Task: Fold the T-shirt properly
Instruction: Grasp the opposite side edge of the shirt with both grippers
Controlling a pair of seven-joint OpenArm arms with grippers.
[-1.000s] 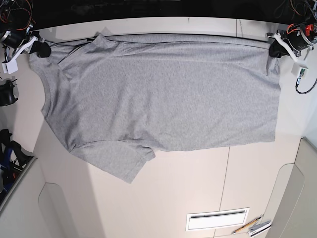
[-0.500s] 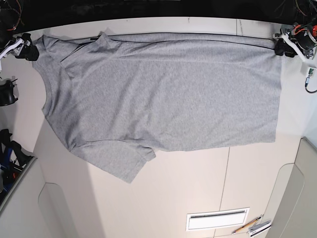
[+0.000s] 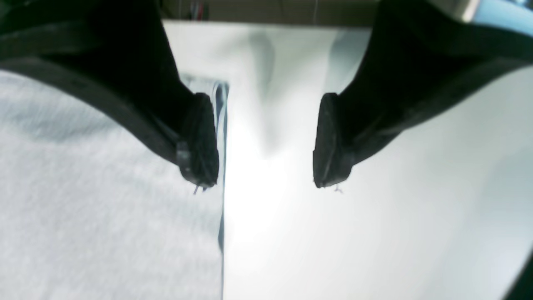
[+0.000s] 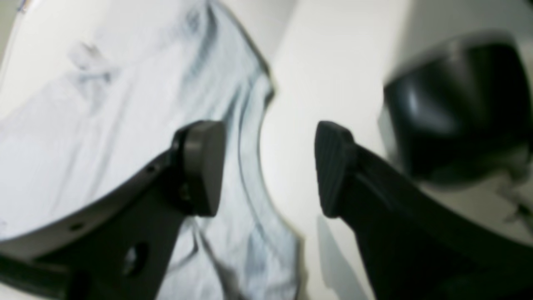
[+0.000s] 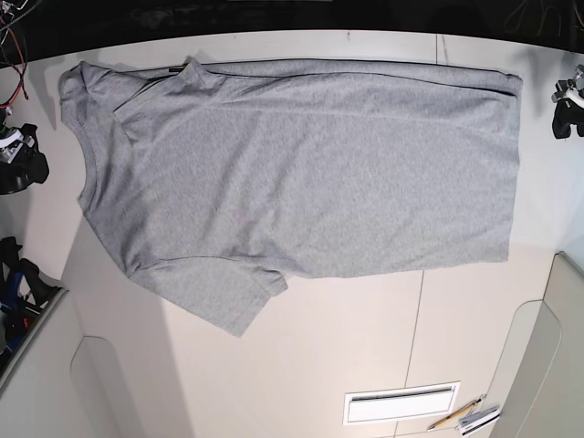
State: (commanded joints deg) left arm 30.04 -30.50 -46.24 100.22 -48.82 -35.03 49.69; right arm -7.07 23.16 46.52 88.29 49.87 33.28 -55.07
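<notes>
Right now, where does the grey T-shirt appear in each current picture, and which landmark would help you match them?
Base view: the T-shirt spreads across the upper and middle picture.
Left wrist view: its edge strip fills the left side, partly behind a finger.
Right wrist view: it runs from top centre down the left and lower middle, blurred.
Shared landmark: the pale tabletop bordering the shirt.

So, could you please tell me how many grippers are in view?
2: the left gripper off the shirt's right side in the base view, the right gripper off its left.
</notes>
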